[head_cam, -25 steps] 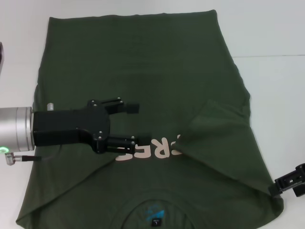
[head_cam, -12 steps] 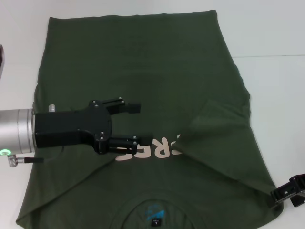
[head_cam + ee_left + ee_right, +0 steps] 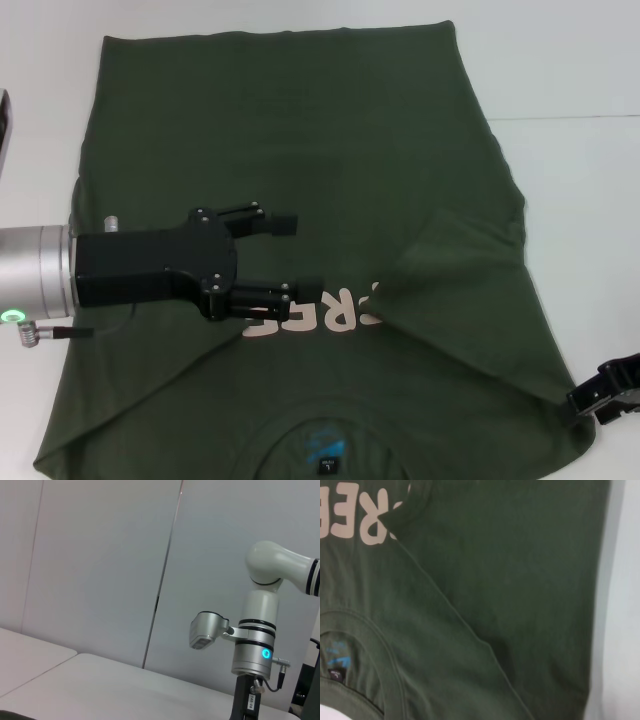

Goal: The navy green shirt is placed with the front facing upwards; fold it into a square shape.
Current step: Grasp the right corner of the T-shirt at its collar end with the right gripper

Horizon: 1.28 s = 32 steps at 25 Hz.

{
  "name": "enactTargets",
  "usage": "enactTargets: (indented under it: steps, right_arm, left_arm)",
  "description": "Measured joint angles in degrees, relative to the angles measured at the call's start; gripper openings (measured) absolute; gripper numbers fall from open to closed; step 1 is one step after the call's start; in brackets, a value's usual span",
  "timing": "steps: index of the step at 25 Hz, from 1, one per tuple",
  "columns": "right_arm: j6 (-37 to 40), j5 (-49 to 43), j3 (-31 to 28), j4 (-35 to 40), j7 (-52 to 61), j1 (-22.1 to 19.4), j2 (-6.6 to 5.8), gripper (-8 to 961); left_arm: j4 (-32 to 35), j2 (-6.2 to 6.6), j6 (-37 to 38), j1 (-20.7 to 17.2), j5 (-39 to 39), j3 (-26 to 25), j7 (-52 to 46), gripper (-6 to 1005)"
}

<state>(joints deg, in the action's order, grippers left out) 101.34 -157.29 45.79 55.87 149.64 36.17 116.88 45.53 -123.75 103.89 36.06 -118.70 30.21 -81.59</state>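
One navy green shirt (image 3: 300, 190) on white table (image 3: 580, 200), left claw (image 3: 290, 255) spread above it.

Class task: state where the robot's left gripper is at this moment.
In the head view, the left gripper is over the navy green shirt, left of centre, its open fingers beside the pale chest lettering.

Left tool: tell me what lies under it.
The left tool hangs open over the navy green shirt, above the start of the pale lettering. Its lower finger covers the first letters; it is not touching the shirt.
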Motion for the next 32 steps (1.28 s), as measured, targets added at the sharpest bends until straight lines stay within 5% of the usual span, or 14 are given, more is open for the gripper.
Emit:
enactTargets:
  steps: [6, 23, 25, 32]
  right_arm:
    - [-0.06, -0.03, 0.61, -0.13, 0.46, 0.38, 0.09, 658]
    - [-1.62, -0.12, 2.23, -1.99, 0.56, 0.49, 0.14, 542]
    - [-1.64, -0.18, 2.23, -2.07, 0.57, 0.39, 0.18, 324]
    - [-1.98, -1.58, 2.24, -2.10, 0.40, 0.30, 0.39, 174]
  left_arm:
    - [-0.09, 0.00, 0.00, -0.14, 0.00, 0.03, 0.01, 936]
    - [0.00, 0.00, 0.41, -0.38, -0.04, 0.03, 0.03, 935]
    - [0.00, 0.00, 0.42, -0.38, -0.04, 0.03, 0.03, 935]
    - [0.08, 0.00, 0.28, -0.38, -0.04, 0.02, 0.03, 935]
